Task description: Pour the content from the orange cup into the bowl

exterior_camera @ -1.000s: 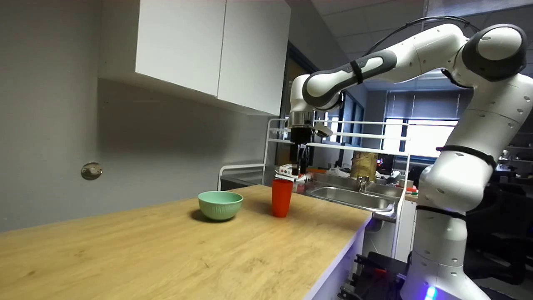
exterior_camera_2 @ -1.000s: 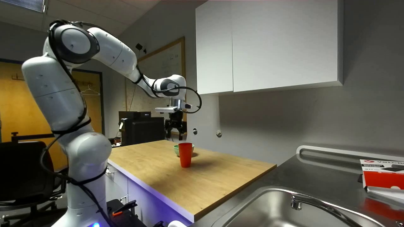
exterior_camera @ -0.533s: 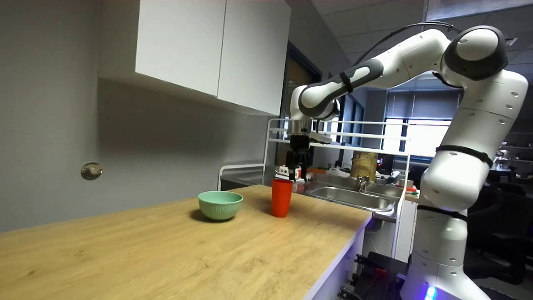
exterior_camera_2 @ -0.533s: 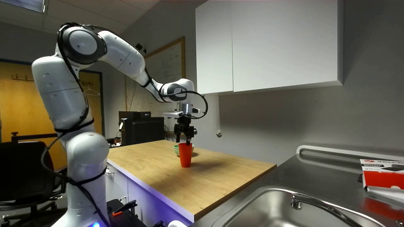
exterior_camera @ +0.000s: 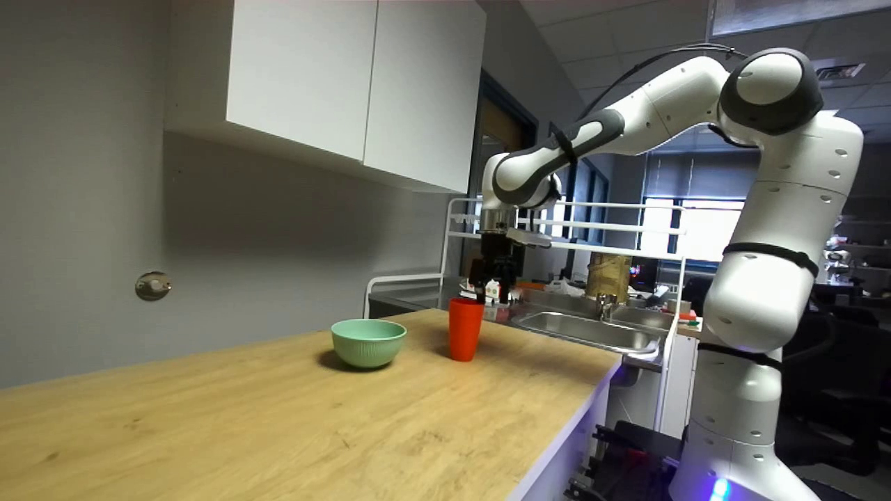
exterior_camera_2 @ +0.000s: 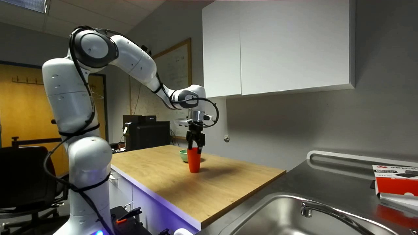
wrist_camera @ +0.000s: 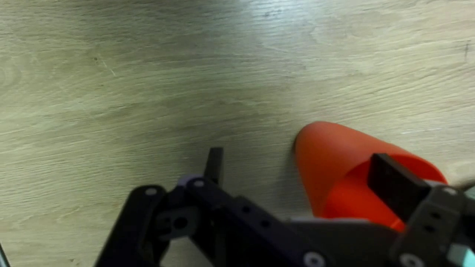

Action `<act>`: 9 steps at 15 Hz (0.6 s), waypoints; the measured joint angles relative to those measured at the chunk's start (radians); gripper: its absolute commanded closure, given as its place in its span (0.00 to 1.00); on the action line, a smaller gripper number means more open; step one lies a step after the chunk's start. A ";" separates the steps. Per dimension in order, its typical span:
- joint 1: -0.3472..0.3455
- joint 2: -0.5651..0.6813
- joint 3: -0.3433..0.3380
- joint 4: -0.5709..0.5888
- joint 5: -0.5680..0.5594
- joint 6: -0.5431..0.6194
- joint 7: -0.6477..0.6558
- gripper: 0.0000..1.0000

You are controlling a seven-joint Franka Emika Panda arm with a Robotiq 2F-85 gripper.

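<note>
The orange-red tumbler now stands slightly nearer the mint-green bowl on the wood-grain tabletop, the lowered Robotiq gripper holding nothing, its jaws parted with one at the tumbler's mouth, so grasping likely comes before pouring.

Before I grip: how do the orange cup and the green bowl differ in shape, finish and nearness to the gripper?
Shape: the orange cup is tall and narrow; the green bowl is low and wide.
Finish: the orange cup looks smooth; the green bowl has ribbed sides.
Nearness: the open gripper is at the orange cup's rim; the green bowl stands apart from it.
Both stand mouth-up on the wooden tabletop.
</note>
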 measured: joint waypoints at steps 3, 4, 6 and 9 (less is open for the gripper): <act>0.000 0.018 0.000 0.010 0.000 0.006 0.017 0.00; 0.000 0.024 0.000 0.013 0.000 0.007 0.020 0.00; 0.001 0.033 0.000 0.020 0.007 0.007 0.020 0.00; 0.009 0.034 0.000 0.030 0.038 0.004 0.009 0.00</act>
